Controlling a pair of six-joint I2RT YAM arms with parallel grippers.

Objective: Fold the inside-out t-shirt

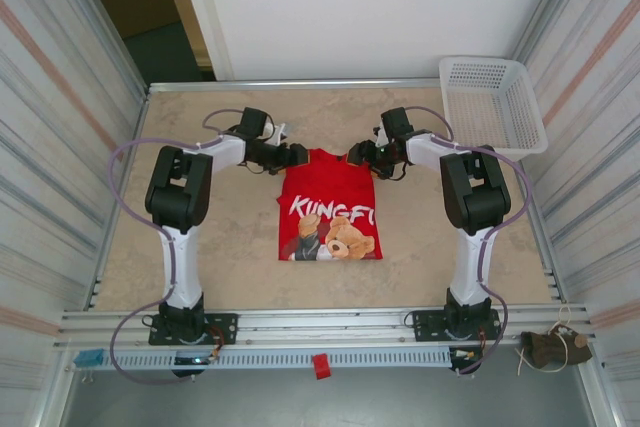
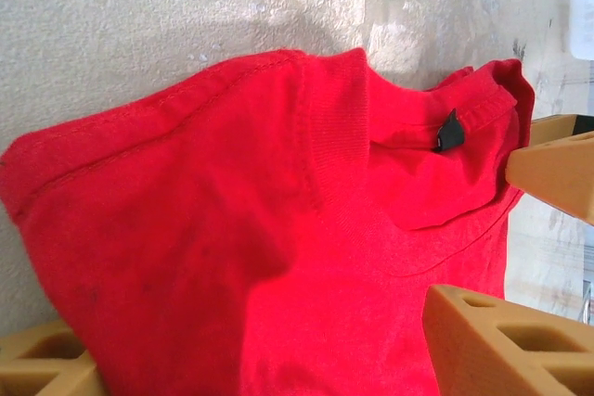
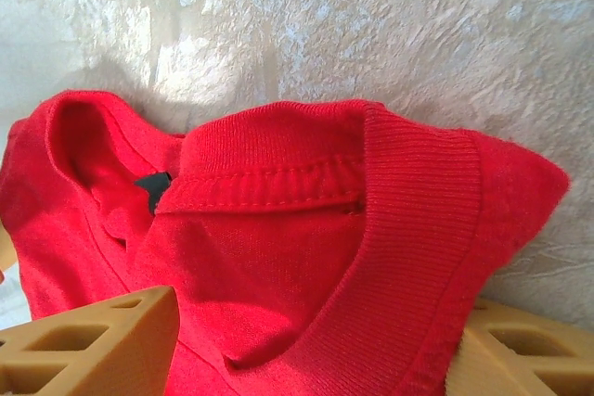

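Shirt cloth, bright red: the inside-out t-shirt [image 1: 330, 212] lies at the middle of the tabletop [image 1: 200, 237] in the top view, folded to a tall rectangle with its bear print up. The left end effector [image 1: 297, 154] sits at its upper left corner and the right end effector [image 1: 362, 155] at its upper right. In each wrist view the tan fingers [image 2: 501, 340] stand well apart with cloth filling the gap; whether they press it I cannot tell. A small dark tag [image 2: 449, 132] sits by the collar.
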